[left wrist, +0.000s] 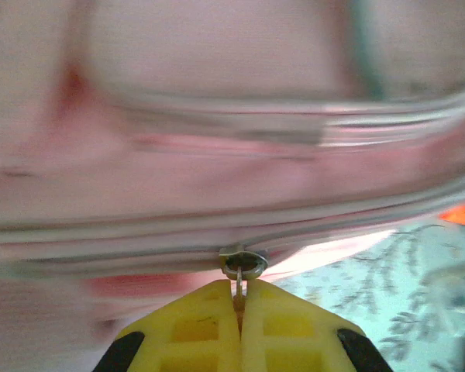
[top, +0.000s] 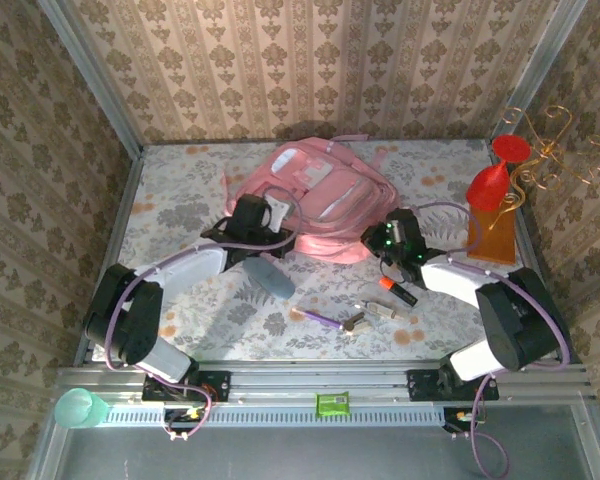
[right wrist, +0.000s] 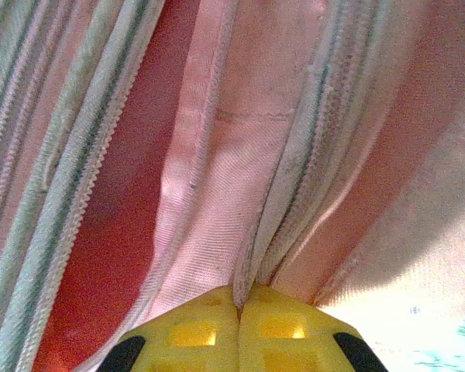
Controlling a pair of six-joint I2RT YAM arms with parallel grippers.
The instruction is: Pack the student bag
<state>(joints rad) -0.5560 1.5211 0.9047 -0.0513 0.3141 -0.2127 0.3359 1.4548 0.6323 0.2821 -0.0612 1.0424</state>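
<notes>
The left pincer (left wrist: 240,298) pinches the zip pull (left wrist: 244,266) of the student bag (top: 325,200); the right pincer (right wrist: 239,301) pinches its cloth. A hard tug could make either slip free.

Pink student bag (top: 315,195) lies upper centre of frame on the floral surface (top: 180,205). My left hand (top: 278,222) is against its left edge, my right hand (top: 372,238) against its lower right corner. Purple pen (top: 320,318) and orange marker (top: 398,291) lie lower in frame, apart from the bag.

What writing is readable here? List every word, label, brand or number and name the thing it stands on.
None can be read.
The student bag: light patches, no legible print.
The green block at the near edge: too small to read.
The orange marker: too small to read.
</notes>
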